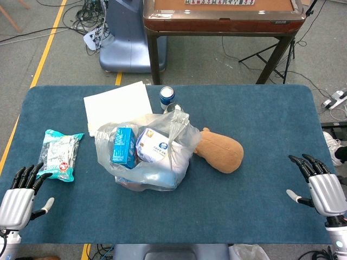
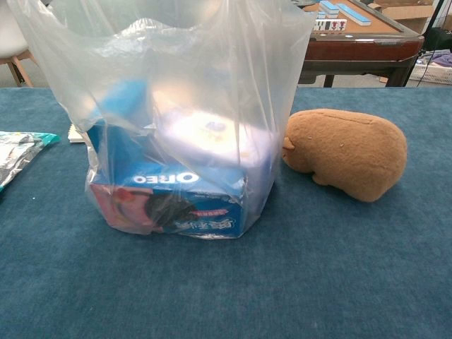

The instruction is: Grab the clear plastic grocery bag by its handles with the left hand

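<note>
The clear plastic grocery bag (image 1: 146,154) stands in the middle of the blue table, filled with blue snack boxes. In the chest view the bag (image 2: 183,85) fills the upper left, an Oreo box (image 2: 169,201) showing through its wall. Its handles (image 1: 176,116) stand loose at the top, free of both hands. My left hand (image 1: 21,196) hovers open at the near left corner, well away from the bag. My right hand (image 1: 321,186) hovers open at the near right edge. Neither hand shows in the chest view.
A brown plush toy (image 1: 219,150) lies right of the bag, touching it. A teal snack packet (image 1: 58,154) lies between my left hand and the bag. White paper (image 1: 116,105) and a blue can (image 1: 167,97) sit behind the bag. A wooden table (image 1: 222,19) stands beyond.
</note>
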`<move>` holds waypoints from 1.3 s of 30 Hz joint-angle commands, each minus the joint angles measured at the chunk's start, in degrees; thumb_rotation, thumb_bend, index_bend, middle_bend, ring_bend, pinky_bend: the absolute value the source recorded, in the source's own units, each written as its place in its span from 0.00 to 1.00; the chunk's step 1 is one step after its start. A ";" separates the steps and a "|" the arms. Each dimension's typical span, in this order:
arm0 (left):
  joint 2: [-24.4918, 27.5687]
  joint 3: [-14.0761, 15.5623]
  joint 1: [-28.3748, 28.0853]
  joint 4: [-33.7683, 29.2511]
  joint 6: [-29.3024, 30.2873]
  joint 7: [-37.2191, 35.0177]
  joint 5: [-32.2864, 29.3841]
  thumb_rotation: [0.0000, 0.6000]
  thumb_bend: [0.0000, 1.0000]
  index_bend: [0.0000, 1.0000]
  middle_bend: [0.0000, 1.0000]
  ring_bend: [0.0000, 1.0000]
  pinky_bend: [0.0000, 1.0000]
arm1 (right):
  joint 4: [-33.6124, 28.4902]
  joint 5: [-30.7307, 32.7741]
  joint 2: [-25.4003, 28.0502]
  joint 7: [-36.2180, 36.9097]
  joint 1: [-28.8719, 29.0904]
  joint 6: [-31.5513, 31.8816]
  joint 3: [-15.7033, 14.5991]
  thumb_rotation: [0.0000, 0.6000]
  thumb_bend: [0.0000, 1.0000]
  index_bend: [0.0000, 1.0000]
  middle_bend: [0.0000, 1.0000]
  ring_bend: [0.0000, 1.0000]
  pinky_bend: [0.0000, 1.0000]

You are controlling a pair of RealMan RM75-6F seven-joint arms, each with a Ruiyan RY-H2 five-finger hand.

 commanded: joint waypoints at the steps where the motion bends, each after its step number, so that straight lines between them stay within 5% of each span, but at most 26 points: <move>1: 0.02 0.03 -0.04 -0.05 -0.15 0.06 -0.09 1.00 0.25 0.23 0.06 0.03 0.00 | 0.03 -0.04 0.06 0.07 -0.04 0.08 0.00 1.00 0.10 0.15 0.26 0.12 0.21; 11: 2.83 0.11 -1.90 -1.07 -3.35 -7.97 0.48 1.00 0.25 0.23 0.06 0.03 0.00 | -0.62 -0.21 1.43 0.38 -0.10 0.96 0.59 1.00 0.10 0.15 0.26 0.12 0.21; 28: 13.16 -2.66 -13.04 -6.21 -12.45 -38.54 7.24 1.00 0.25 0.13 0.06 0.03 0.00 | -2.44 0.02 2.86 -0.32 -0.45 1.43 0.90 1.00 0.10 0.15 0.26 0.12 0.21; 39: 15.47 -4.07 -20.09 -9.03 -17.41 -51.33 9.48 1.00 0.25 0.12 0.06 0.03 0.00 | -1.94 0.76 2.55 -0.14 -0.47 0.81 0.94 1.00 0.10 0.15 0.26 0.12 0.21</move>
